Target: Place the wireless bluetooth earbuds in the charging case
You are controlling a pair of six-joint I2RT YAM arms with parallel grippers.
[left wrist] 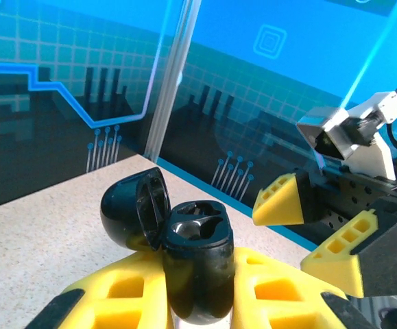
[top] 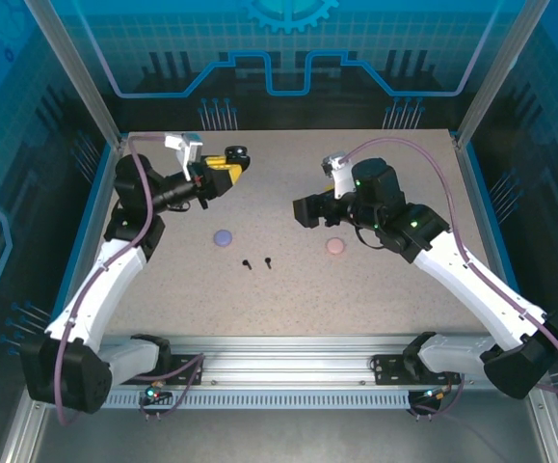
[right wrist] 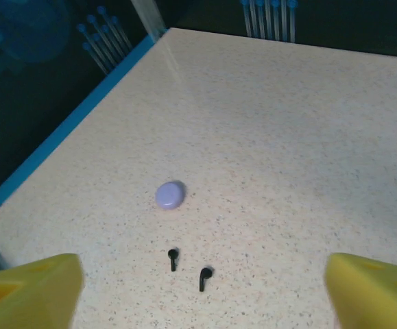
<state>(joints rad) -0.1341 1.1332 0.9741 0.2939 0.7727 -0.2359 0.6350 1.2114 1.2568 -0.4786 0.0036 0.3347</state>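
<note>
Aloft, we clench our left hand (left wrist: pixel 198 298) on the open black case (left wrist: pixel 197 255), sockets bared for loading; our right hand (right wrist: pixel 199 293) hangs spread high above the table, away from the black earbuds (right wrist: pixel 173 258)

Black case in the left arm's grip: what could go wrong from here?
The two black earbuds lie close together on the table; the open right jaws might knock one while closing on the other.
The black case sits pinched in the left jaws, lid open; pressing an earbud in might tilt it or make it slip.
Its sockets look small, so a slightly turned earbud may not seat.
</note>
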